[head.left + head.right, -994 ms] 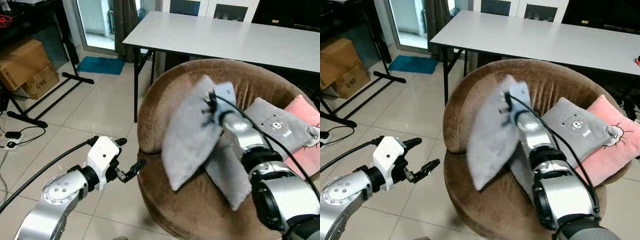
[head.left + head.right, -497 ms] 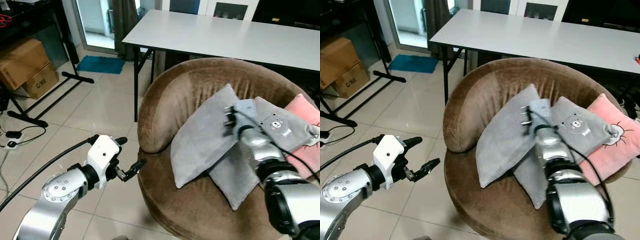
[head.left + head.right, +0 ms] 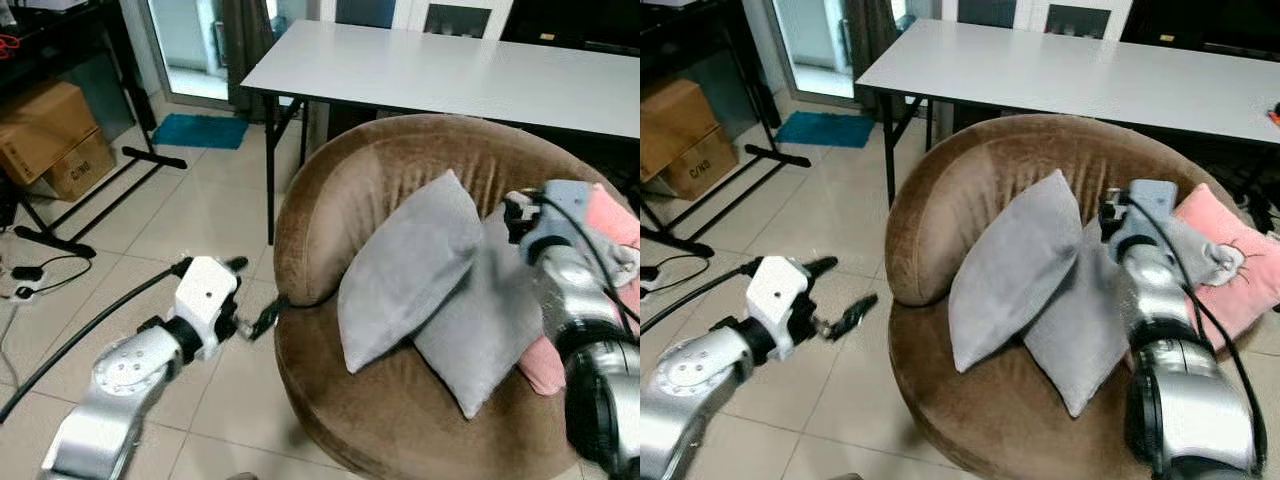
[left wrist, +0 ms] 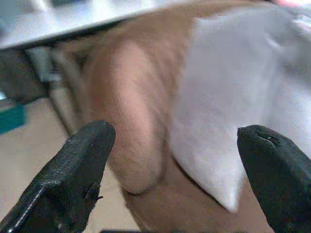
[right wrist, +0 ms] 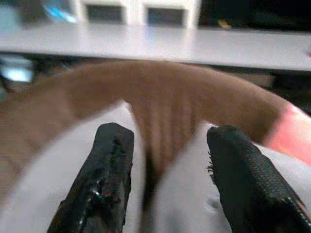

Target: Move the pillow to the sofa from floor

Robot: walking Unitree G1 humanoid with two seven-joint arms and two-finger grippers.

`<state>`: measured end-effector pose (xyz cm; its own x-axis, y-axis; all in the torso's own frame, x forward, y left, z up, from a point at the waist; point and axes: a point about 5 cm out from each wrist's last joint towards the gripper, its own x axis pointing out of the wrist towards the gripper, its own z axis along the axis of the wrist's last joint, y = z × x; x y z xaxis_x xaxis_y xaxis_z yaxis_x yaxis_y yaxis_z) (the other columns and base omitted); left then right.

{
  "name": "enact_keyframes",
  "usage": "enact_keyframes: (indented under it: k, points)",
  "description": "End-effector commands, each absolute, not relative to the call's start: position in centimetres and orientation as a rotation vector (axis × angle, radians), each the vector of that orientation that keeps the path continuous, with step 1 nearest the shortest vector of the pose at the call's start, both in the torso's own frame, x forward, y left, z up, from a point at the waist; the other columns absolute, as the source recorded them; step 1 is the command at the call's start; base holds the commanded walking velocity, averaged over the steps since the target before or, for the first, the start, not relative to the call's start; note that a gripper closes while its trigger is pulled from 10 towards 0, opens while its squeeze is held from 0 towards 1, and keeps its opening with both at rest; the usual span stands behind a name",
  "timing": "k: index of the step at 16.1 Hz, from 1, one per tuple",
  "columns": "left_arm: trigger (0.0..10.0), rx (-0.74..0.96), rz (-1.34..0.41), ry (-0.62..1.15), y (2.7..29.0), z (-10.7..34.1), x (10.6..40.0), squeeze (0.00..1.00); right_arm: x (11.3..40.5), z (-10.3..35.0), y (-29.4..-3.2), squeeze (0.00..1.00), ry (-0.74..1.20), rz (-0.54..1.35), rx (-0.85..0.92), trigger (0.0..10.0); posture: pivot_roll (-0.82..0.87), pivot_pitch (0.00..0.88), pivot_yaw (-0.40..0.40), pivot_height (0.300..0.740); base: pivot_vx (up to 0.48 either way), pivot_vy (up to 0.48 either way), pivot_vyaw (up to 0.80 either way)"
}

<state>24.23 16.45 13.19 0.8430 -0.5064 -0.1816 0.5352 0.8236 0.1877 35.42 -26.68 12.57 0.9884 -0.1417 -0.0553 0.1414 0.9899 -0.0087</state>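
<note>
A plain grey pillow (image 3: 405, 265) leans against the back of the round brown sofa (image 3: 330, 200), its lower corner on the seat. It overlaps a second grey pillow (image 3: 490, 320) beside it. My right gripper (image 5: 167, 141) is open and holds nothing; it hovers to the right of the two pillows, over the grey bear-print pillow. My left gripper (image 3: 255, 292) is open over the floor tiles by the sofa's left edge. Between its fingers, the left wrist view takes in the sofa's side and the grey pillow (image 4: 223, 107).
A pink pillow (image 3: 1230, 270) and a grey bear-print pillow (image 3: 1195, 250) lie at the sofa's right. A white table (image 3: 450, 70) stands close behind the sofa. Cardboard boxes (image 3: 50, 135), a black stand's legs (image 3: 100, 190), a blue mat (image 3: 200, 130) and floor cables (image 3: 30, 270) are at left.
My right gripper has let go of the grey pillow, which has settled against the sofa back. The right arm has drawn back to the right. The left arm has barely shifted.
</note>
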Motion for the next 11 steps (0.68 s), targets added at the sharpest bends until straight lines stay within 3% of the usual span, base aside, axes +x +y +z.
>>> enact_keyframes:
  k: [1,2,3,6,11]
  points:
    - [10.0,0.252,-0.496,0.096,16.8,13.7,24.7,0.0,35.5,13.4,-25.8,1.0,0.002,-0.086,0.025,10.0,-0.02,0.0,0.026,0.74,0.0,0.0,0.0]
    - [10.0,0.258,-0.465,0.087,16.8,13.8,24.9,0.0,35.0,13.6,-25.3,1.0,-0.03,-0.072,0.033,10.0,-0.02,0.0,0.027,0.74,0.0,0.0,0.0]
    - [10.0,0.265,-0.39,0.082,16.9,13.7,25.2,0.0,33.4,14.0,-23.7,0.02,-0.07,-0.05,0.022,10.0,-0.03,0.0,0.031,0.74,0.0,0.0,0.0]
    - [10.0,0.257,-0.324,0.039,16.7,13.8,25.1,0.0,29.9,13.5,-20.4,0.0,-0.081,0.006,0.024,10.0,-0.05,0.0,0.039,0.74,0.0,0.0,-0.72]
    - [10.0,0.259,-0.289,0.019,16.2,13.8,25.0,0.0,27.3,13.4,-18.7,0.0,-0.054,-0.08,0.082,10.0,-0.06,0.0,0.033,0.74,0.0,-0.052,-0.8]
